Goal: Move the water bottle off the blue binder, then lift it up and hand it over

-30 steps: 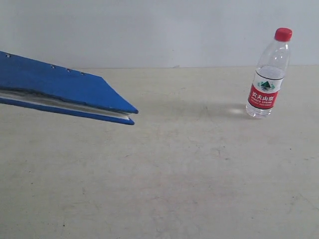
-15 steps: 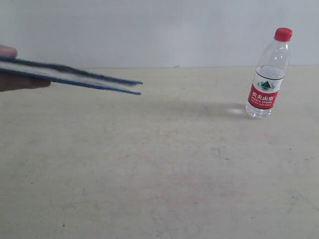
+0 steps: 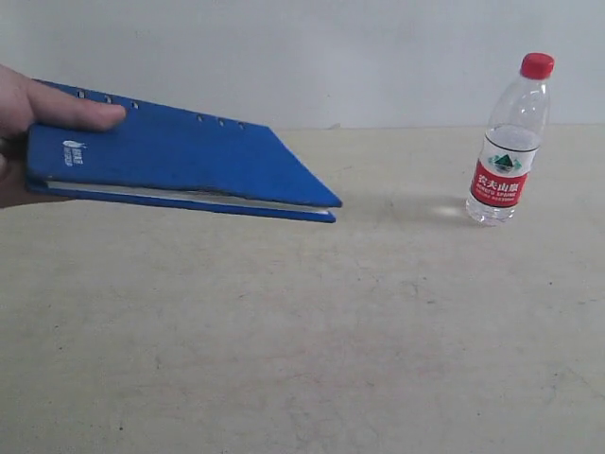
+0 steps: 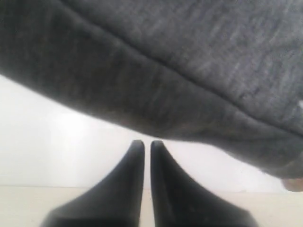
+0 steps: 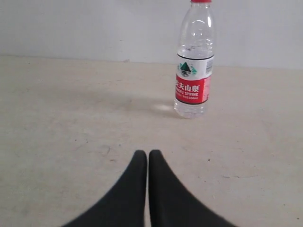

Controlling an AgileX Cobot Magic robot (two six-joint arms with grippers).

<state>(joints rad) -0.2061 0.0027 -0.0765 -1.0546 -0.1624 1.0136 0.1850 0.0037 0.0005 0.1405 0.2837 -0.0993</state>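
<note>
Finds the small clear plastic water bottle (image 3: 508, 142) with red cap and red, white and green label upright on the pale beige table (image 3: 302, 331) at the right of the exterior view, well apart from the flat bright blue ring binder (image 3: 180, 156). Shows that binder gripped at its left end by a bare human hand (image 3: 19, 109), thumb on the cover, and held tilted above the table. Shows the black left gripper (image 4: 147, 146) closed to a thin slit on nothing beneath blurred grey fabric (image 4: 165, 61), and the black right gripper (image 5: 147, 156) likewise closed and empty, facing the bottle.

Left gripper (image 4: 147, 145): jaws pressed almost together, only a thin slit between them, nothing held. Right gripper (image 5: 147, 155): jaws likewise closed and empty, pointing forward.
</note>
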